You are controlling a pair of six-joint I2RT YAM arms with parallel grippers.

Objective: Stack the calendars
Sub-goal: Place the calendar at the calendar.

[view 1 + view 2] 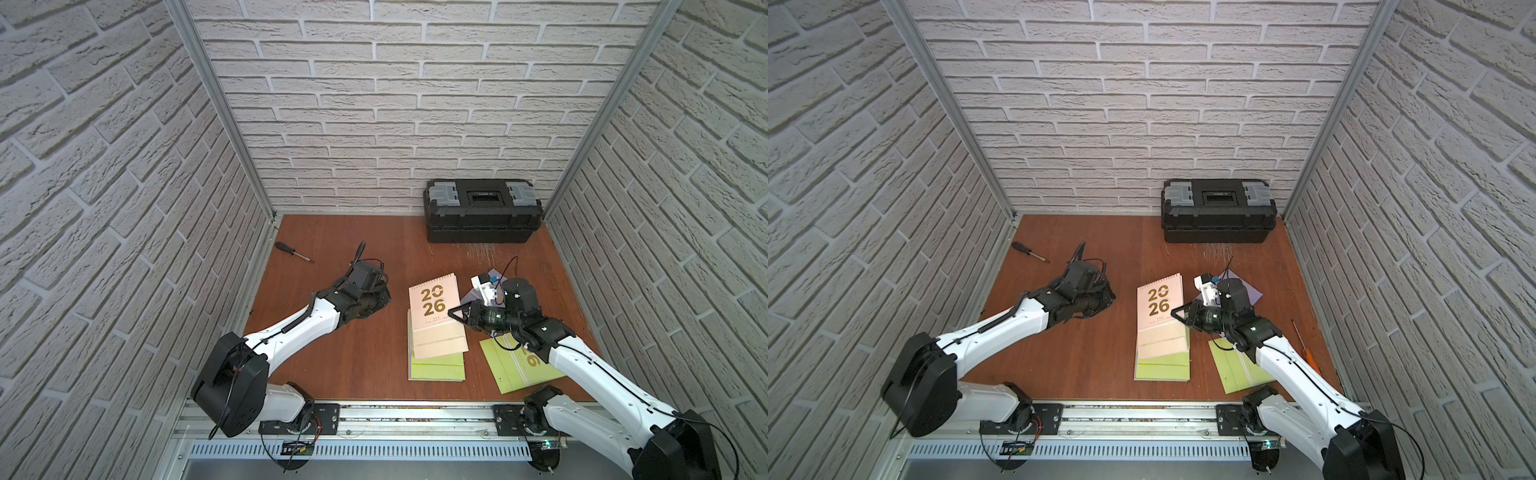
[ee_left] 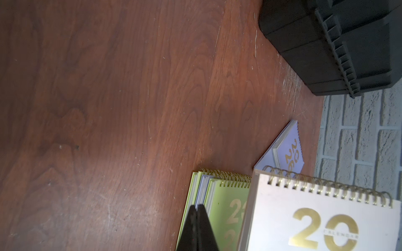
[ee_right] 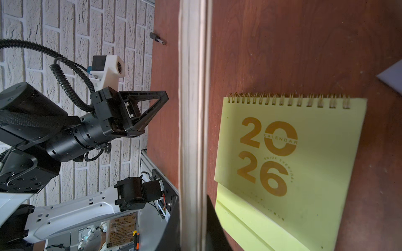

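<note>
Right gripper point(image 1: 454, 312) clamped on the peach-pink spiral-bound 2026 calendar point(image 1: 432, 305)
We've got it tilted over the green-and-lavender calendar stack point(image 1: 436, 370); a loose lime green calendar point(image 1: 507, 370) lies under that wrist. Left gripper point(image 2: 196, 211) pinched together, empty.

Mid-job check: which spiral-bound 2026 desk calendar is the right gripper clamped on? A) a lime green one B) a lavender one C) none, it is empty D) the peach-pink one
D: the right gripper pinches the side edge of the peach-pink spiral-bound calendar, its jaws closed on that edge.
</note>
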